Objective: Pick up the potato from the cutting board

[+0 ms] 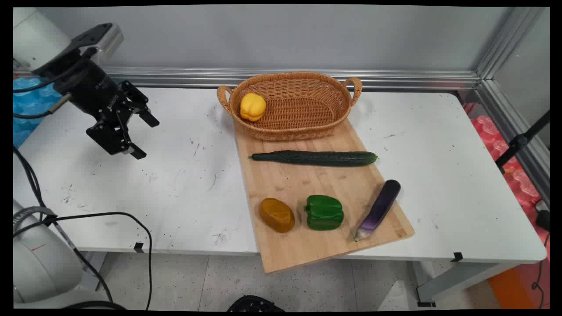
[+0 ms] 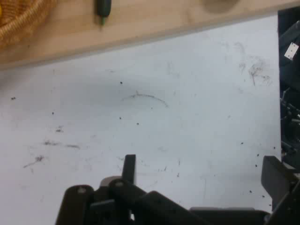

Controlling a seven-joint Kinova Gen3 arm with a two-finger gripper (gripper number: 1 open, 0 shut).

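Five vegetables on show, and I'm taking the cutting board as my landmark. My gripper hangs above bare table well off the board's left edge, fingers spread wide with nothing between them. From the hand view I'm looking down at scuffed white tabletop, with the board's edge running across the top of the picture and the gripper open over nothing.

On the board: a cucumber lies crosswise through the middle, its long axis running left to right, and its stalk end is the end nearest my hand; I can just see that tip in the hand view. Toward the board's near end sit a brownish potato, a green pepper just right of it, and an eggplant slanting along the board's right edge. At the board's far end rests a wicker basket, with a yellow pepper lying in its left part.

So everything lies to the right of my hand, and the cucumber points its end straight at it.
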